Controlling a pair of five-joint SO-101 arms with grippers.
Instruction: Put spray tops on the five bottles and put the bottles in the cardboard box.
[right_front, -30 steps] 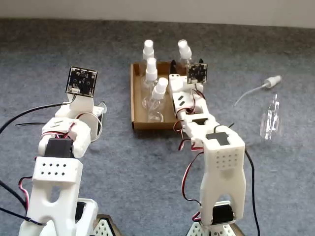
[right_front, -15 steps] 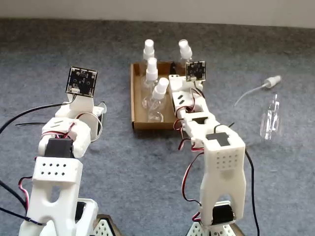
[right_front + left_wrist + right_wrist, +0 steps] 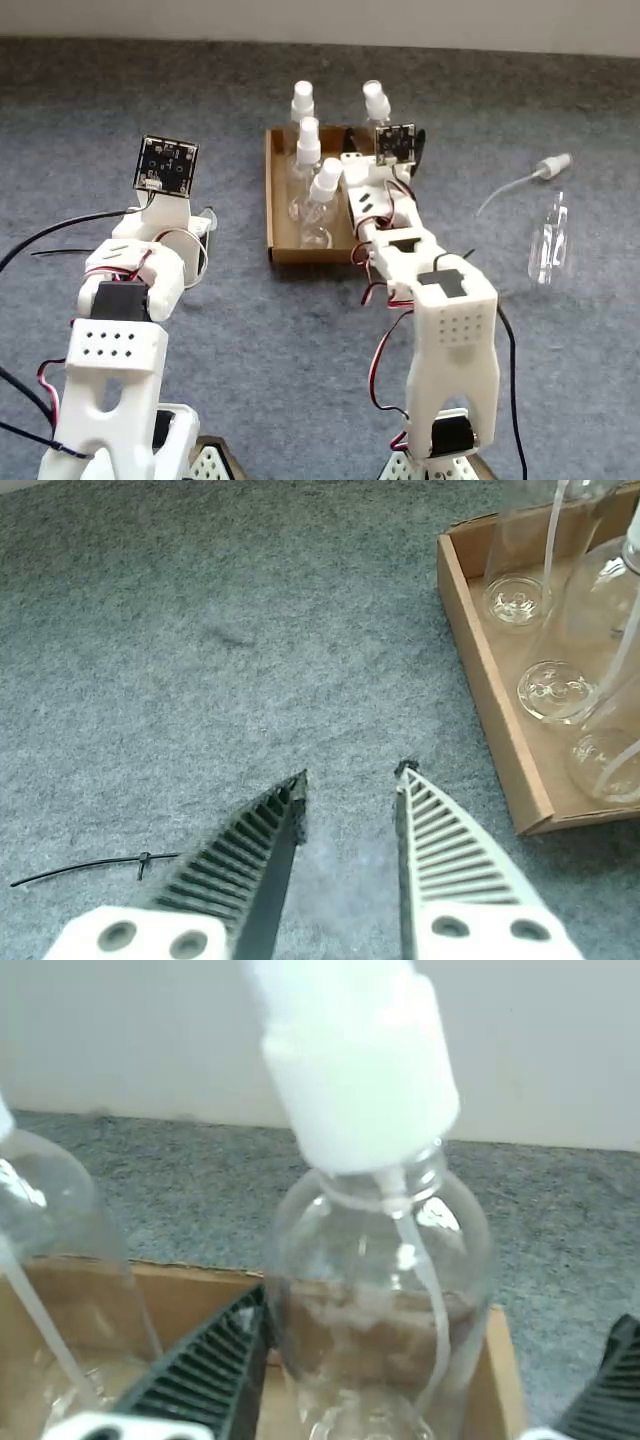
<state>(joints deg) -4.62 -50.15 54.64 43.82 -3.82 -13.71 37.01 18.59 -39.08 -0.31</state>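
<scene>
- The left hand (image 3: 352,772) hangs low over the grey tabletop (image 3: 240,340) at about 9 o'clock. It is released, with its two fingers spread and nothing between them.
- A thin black cord (image 3: 90,865) lies on the tabletop just beside that hand.
- Off at 3 o'clock, well apart from both arms, a loose bottle (image 3: 550,242) lies on its side.
- A spray top (image 3: 553,165) rests on the tabletop just past it, at about 2 o'clock. Its thin tube trails back toward the middle, and it is close to the loose bottle but not on it.
- The cardboard box (image 3: 271,200) sits at 12 o'clock, a shallow open tray, with the right arm stretched along its 3 o'clock side.
- Four bottles (image 3: 322,200) stand upright inside the box, each with a white spray top on.
- The right hand (image 3: 443,1310) is at the box's far corner, released, with its fingers on either side of the far right bottle (image 3: 375,100).
- One finger is just beside that bottle's wall and the other is well apart from it. I cannot tell whether the near finger touches the bottle.
</scene>
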